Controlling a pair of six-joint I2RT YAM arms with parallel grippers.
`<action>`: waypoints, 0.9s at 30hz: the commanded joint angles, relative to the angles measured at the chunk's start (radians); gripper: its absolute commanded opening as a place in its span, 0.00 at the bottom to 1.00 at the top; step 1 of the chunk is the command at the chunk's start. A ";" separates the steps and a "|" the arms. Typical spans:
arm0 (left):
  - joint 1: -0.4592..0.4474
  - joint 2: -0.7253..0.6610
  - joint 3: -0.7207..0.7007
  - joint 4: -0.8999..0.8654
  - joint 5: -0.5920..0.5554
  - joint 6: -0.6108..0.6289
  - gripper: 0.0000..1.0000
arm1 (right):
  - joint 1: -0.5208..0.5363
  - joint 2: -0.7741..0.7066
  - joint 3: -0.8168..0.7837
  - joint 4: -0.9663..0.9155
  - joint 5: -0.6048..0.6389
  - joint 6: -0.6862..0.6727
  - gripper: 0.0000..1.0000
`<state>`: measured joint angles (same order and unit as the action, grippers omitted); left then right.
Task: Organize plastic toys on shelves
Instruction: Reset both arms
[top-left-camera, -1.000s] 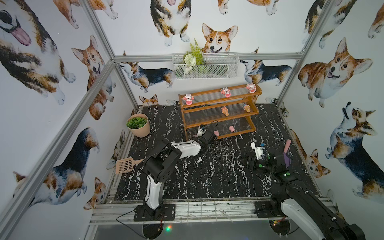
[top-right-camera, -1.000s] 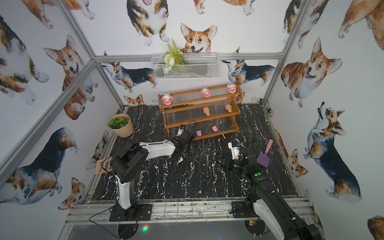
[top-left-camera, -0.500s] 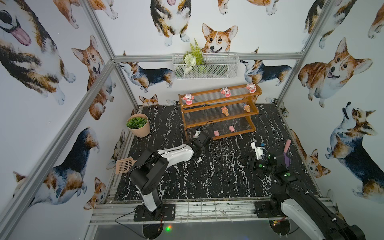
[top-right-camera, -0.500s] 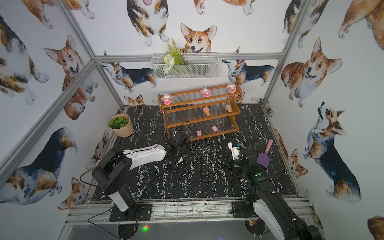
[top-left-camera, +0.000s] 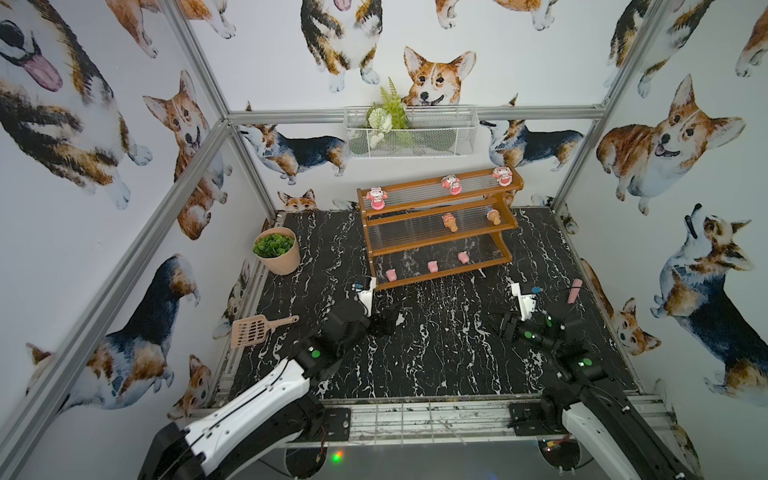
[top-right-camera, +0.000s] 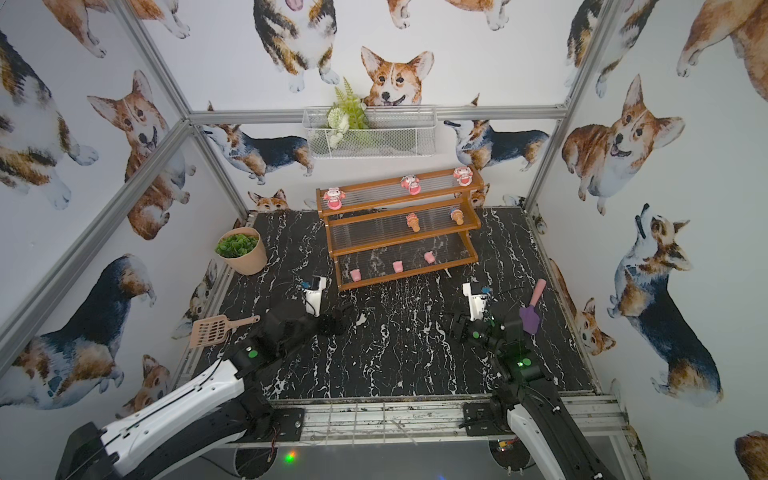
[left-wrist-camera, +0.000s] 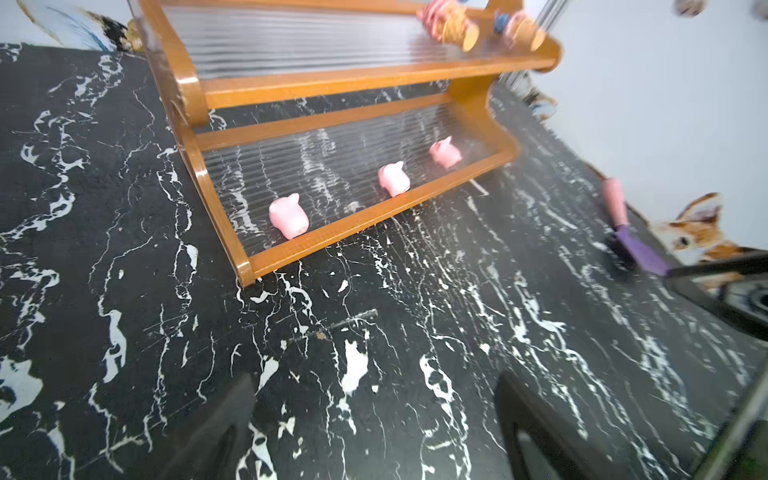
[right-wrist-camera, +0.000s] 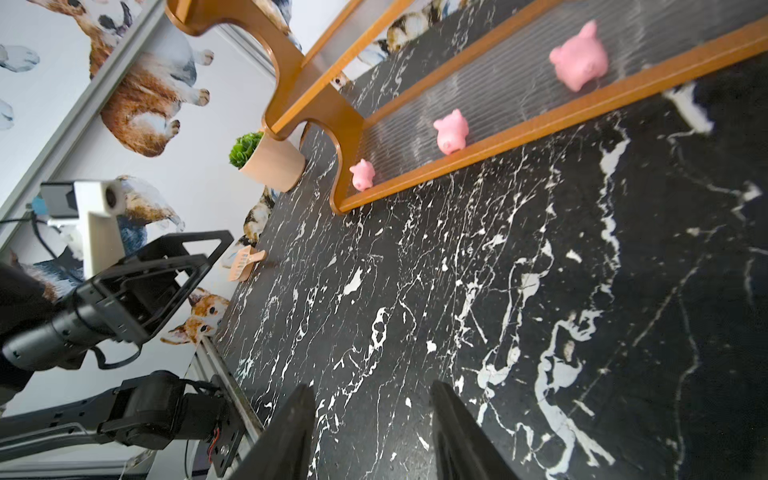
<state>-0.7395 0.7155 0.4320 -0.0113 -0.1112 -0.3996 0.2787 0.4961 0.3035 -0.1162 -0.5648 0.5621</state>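
Observation:
The shelves (top-left-camera: 436, 243) stand at the back of the black marble table. Three doll figurines (top-left-camera: 377, 198) line the top tier and two ice-cream cones (top-left-camera: 450, 221) lie on the middle tier. Three pink pigs sit on the bottom tier, at its left end (top-left-camera: 390, 274), middle (top-left-camera: 432, 266) and right (top-left-camera: 463, 257); both wrist views show them too (left-wrist-camera: 289, 216) (right-wrist-camera: 451, 131). My left gripper (top-left-camera: 384, 322) (left-wrist-camera: 374, 386) hovers in front of the shelves' left end, open and empty. My right gripper (top-left-camera: 496, 324) (right-wrist-camera: 372, 386) is to the right, open, with only table between its fingers.
A potted plant (top-left-camera: 277, 250) stands at the back left and a beige slotted scoop (top-left-camera: 254, 330) lies by the left edge. A purple scoop with a pink handle (top-right-camera: 530, 318) lies by the right edge. A white wire basket (top-left-camera: 409, 131) hangs on the back wall.
My left gripper has opened wide and drawn back from the bottom tier's left end toward the front, and a pink pig now shows there. The right arm has barely moved.

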 joint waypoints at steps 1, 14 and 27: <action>0.031 -0.179 -0.079 0.063 0.038 0.018 0.99 | -0.003 -0.083 0.054 -0.138 0.199 -0.047 0.60; 0.466 0.098 -0.062 0.152 0.013 0.071 1.00 | -0.189 0.292 0.245 -0.016 0.760 -0.370 0.99; 0.604 0.640 0.016 0.592 -0.088 0.398 1.00 | -0.292 0.889 0.065 0.809 0.600 -0.456 1.00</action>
<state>-0.1665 1.2343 0.4625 0.3069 -0.2390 -0.1169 -0.0345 1.2987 0.3908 0.3412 0.0696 0.1955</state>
